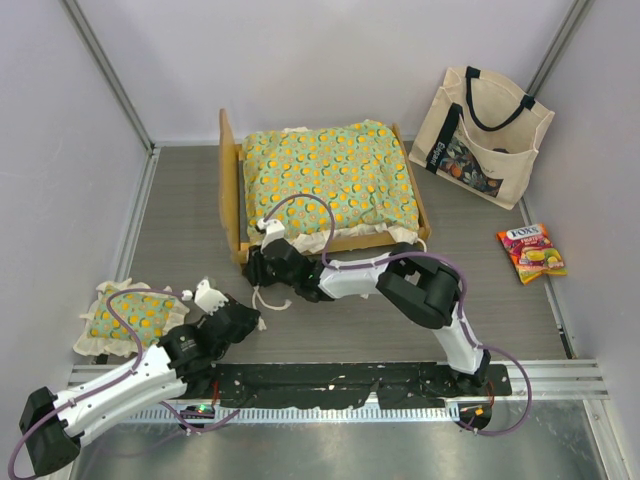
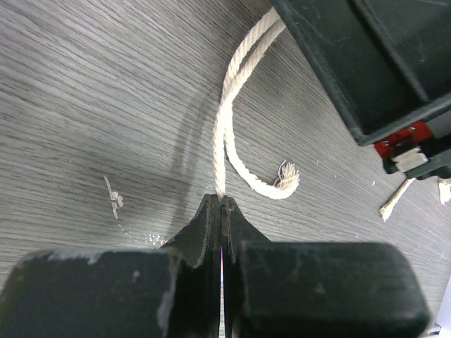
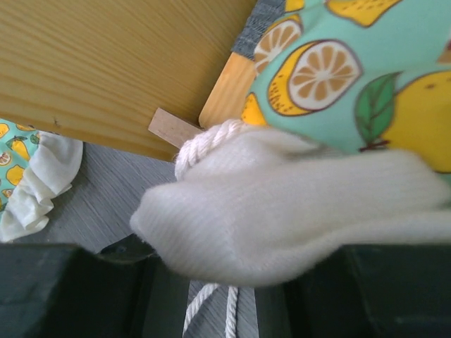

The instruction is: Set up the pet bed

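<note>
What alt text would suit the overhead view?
Two robot arms reach toward the near corner of a wooden pet bed with a green, orange-print cushion: the right gripper at the corner, the left gripper pinching a white cord. A matching pillow, tote bag and sweets packet lie nearby.

Lies low with the left arm (image 1: 120, 385), stretched from the near-left corner up and rightward, wrist tipped down. Pinches a cord (image 2: 225, 127) in the left gripper (image 2: 222, 203), jaws pressed flat together. Folds the right arm (image 1: 420, 290) sharply at the elbow and reaches leftward, forearm roughly level. Closes the right gripper on a cream ruffle (image 3: 282, 204), jaws partly apart.
</note>
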You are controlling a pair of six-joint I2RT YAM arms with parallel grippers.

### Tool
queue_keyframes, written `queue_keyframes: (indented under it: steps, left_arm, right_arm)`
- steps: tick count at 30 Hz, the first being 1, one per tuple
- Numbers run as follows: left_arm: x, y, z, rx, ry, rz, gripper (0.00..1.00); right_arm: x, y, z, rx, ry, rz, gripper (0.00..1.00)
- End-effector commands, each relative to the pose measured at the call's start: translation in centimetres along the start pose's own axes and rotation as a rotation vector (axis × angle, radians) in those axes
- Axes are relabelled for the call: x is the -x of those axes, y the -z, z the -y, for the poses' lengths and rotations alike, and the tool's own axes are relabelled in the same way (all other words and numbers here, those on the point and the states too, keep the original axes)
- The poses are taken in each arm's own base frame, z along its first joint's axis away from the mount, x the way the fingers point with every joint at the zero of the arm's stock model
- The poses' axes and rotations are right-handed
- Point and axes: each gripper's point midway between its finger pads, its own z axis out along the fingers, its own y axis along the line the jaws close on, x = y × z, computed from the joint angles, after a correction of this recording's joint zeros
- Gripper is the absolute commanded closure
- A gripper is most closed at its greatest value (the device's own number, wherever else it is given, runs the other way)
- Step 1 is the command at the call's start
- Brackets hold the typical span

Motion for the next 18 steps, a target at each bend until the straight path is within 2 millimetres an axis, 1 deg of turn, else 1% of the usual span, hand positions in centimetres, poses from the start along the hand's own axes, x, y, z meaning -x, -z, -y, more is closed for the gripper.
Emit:
queue_keyframes:
  steps: [1, 2, 3, 5, 6, 7, 9, 12, 13, 15, 16, 18]
  left_arm:
    - [1.1, 0.3, 1.0, -0.022, 0.004, 0.035, 1.0]
    - [1.1, 0.3, 1.0, -0.023, 0.008, 0.036, 1.0]
    - [1.1, 0.3, 1.1, -0.024, 0.009, 0.037, 1.0]
    - [1.2, 0.3, 1.0, -0.023, 0.011, 0.038, 1.0]
    - [1.2, 0.3, 1.1, -0.027, 0.012, 0.039, 1.0]
    - [1.3, 0.3, 1.0, -0.024, 0.012, 0.042, 1.0]
    - [1.5, 0.4, 1.0, -0.027, 0.019, 0.05, 1.0]
    - [2.3, 0.6, 1.5, -0.042, 0.02, 0.075, 1.0]
    - [2.8, 0.8, 1.9, -0.047, 0.027, 0.089, 1.0]
    - [3.3, 0.9, 2.5, -0.07, -0.005, 0.088, 1.0]
    - [4.1, 0.8, 2.8, -0.069, 0.024, 0.104, 1.0]
    - [4.0, 0.5, 2.9, -0.075, 0.023, 0.067, 1.0]
  right_arm:
    - [2.4, -1.1, -0.1, -0.017, 0.025, 0.085, 0.62]
    - [2.5, -1.1, -0.2, -0.014, 0.024, 0.094, 0.65]
    - [2.7, -1.1, -0.3, -0.012, 0.03, 0.1, 0.76]
    - [2.8, -0.9, -0.2, -0.007, 0.038, 0.107, 0.8]
    - [3.1, -0.7, -0.3, -0.004, 0.039, 0.114, 0.88]
    - [2.9, -0.5, -0.2, -0.003, 0.045, 0.112, 0.9]
    - [3.5, 0.0, -0.5, 0.003, 0.046, 0.122, 0.96]
    - [3.0, 0.7, -0.6, 0.018, 0.06, 0.1, 0.99]
    - [2.9, 1.1, -0.6, 0.022, 0.064, 0.092, 0.99]
    - [2.5, 1.6, -0.6, 0.033, 0.07, 0.076, 0.99]
    - [2.4, 2.2, -0.6, 0.036, 0.069, 0.073, 0.99]
    - [2.2, 2.8, -0.6, 0.041, 0.065, 0.065, 0.99]
